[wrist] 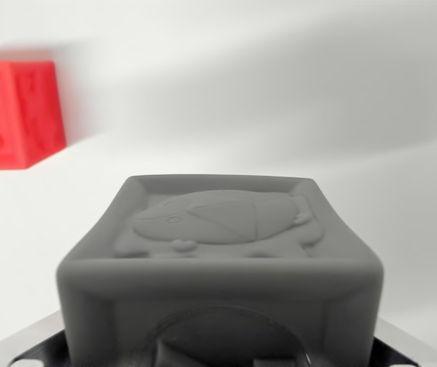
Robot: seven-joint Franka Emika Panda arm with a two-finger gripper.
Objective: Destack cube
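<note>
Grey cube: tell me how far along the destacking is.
Looks done: the grey cube is not on the red cube, which rests alone on the white surface at the wrist view's left. In hand: the grey cube fills the lower frame, right at the camera, held, with the fingers showing at both sides. Left: lower and release it.

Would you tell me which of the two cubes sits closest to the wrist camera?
The grey cube, filling the lower centre with a raised animal figure on top; the red cube lies farther off at upper left.
</note>
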